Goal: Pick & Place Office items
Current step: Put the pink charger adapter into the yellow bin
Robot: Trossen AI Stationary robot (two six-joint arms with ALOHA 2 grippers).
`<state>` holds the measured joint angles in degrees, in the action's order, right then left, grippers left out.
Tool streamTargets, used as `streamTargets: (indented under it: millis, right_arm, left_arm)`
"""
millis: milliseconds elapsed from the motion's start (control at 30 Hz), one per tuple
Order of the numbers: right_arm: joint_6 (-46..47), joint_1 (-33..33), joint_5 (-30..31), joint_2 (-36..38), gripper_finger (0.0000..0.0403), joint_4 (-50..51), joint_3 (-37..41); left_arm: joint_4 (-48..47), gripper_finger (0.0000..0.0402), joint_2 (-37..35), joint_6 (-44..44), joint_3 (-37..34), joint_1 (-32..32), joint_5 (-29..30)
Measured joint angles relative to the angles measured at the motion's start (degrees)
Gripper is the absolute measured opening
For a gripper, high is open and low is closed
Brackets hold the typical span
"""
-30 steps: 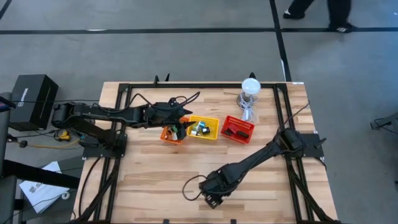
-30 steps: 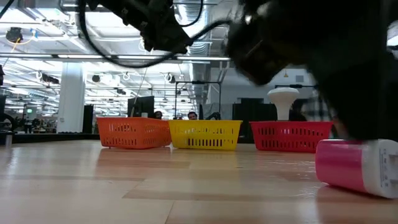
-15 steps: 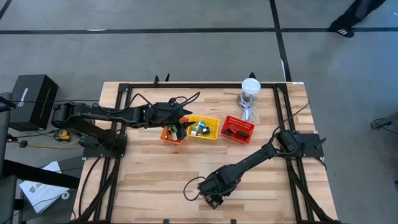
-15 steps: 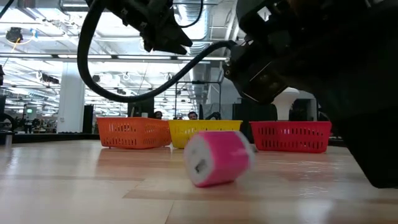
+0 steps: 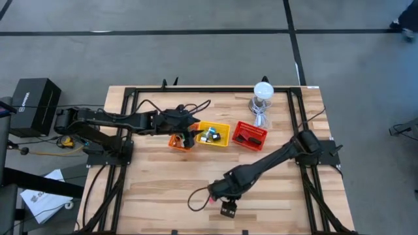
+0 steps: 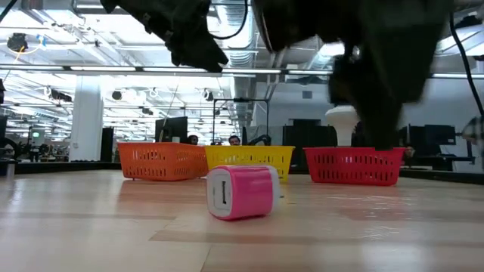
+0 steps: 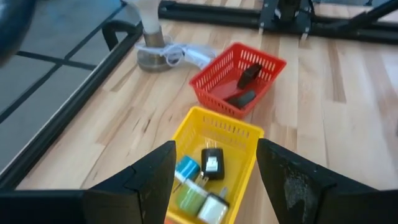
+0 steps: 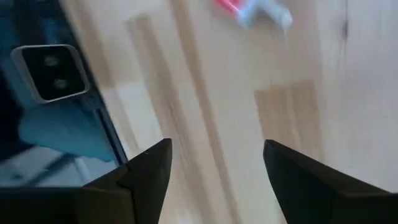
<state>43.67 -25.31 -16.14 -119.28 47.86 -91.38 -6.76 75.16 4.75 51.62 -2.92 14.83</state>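
Office items sit partly sorted on the table (image 5: 163,189): small pieces lie in the yellow basket (image 5: 224,133) and the red basket (image 5: 260,137), which stand in a row with the orange basket (image 5: 177,143) at mid-table. Both arms are dark. The left gripper (image 5: 191,132) hangs over the gap between orange and yellow baskets, fingers apart with nothing between them. The right gripper (image 5: 226,210) is low by the table's near edge, fingers spread wide and empty. A small lamp (image 5: 262,98) with a white top stands behind the red basket. Just beside the right gripper a pink charger (image 6: 240,192) (white-faced, on its side) rests free on the wood.
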Motion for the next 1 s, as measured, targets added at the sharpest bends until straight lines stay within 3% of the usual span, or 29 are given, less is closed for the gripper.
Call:
streamTargets:
  millis: [267, 500, 767, 1000]
  right_arm:
    - [-27.5, -1.1, 10.3, 0.2, 0.0244, -7.6, -0.1]
    - [-41.8, -1.1, 15.0, -0.1, 0.0244, -13.4, 0.0]
    - [-46.0, -0.6, 16.2, -0.1, 0.0244, -17.0, 0.0]
    - [-46.7, -1.0, 16.0, -0.1, 0.0244, -20.8, 0.0]
  left_arm:
    - [-6.4, 0.0218, -3.2, 3.3, -0.1, 1.6, 0.1]
    - [-10.3, 0.0218, -10.1, 5.8, -0.1, 4.6, 0.1]
    - [-11.1, 0.0218, -16.4, 6.8, 0.0, 7.2, 0.0]
    - [-11.6, 0.0218, -17.7, 7.1, 0.0, 8.0, 0.1]
